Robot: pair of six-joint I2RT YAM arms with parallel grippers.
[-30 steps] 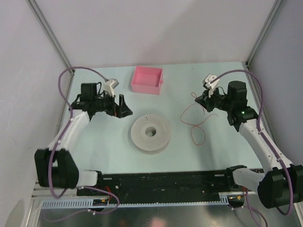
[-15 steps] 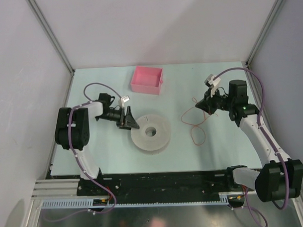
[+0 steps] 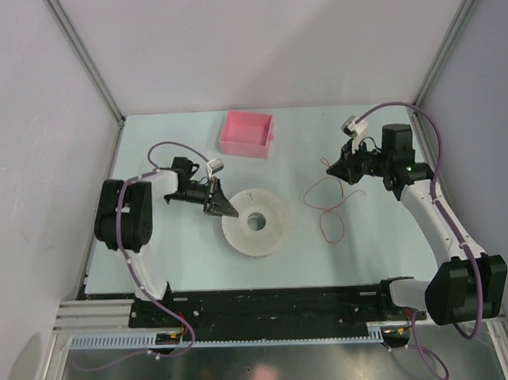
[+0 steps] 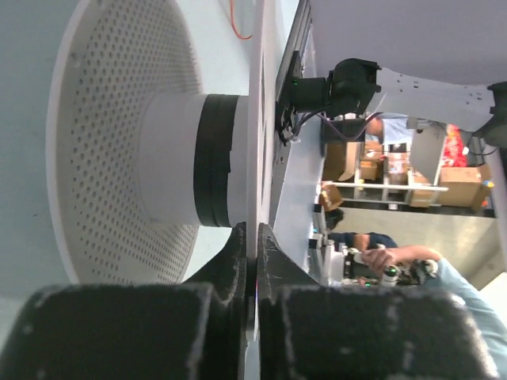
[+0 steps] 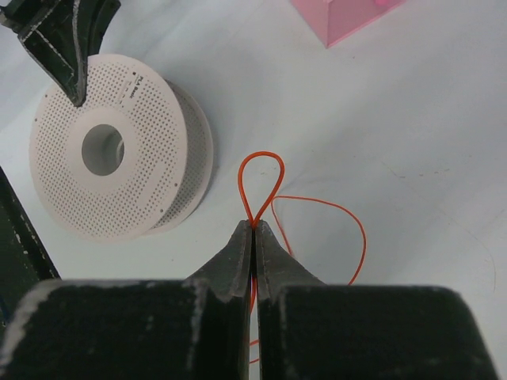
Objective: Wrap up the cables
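One pale counter (image 3: 152,152) carries everything. A white perforated spool (image 3: 270,214) lies flat near its middle, with a pink bin (image 3: 244,149) at the spool's 12 o'clock. The cable (image 5: 263,153), a hair-thin orange wire, sprawls in loose loops at the spool's 3 o'clock, well apart from it.

The spool looks rigid and light, with flanges thin enough to pinch at the rim. A hold there would probably let it tip or swivel, so it wants a square, firm bite. The cable should weigh next to nothing. It looks limp yet slightly springy, judging by how its loops stand open. It would likely slide through a slack pinch and kink under a hard pull. It is best taken near one end, so the free length can trail toward the spool's hub.

The left end effector (image 4: 249,237) is closed on one flange of the spool at about its 10 o'clock rim, the thin disc pinched between both fingers. The right end effector (image 5: 253,228) is closed tight on the cable. In the wrist view a small teardrop loop pokes out past its tips toward 12 o'clock. In the overhead view the rest of the wire lies at its 6 to 7 o'clock.
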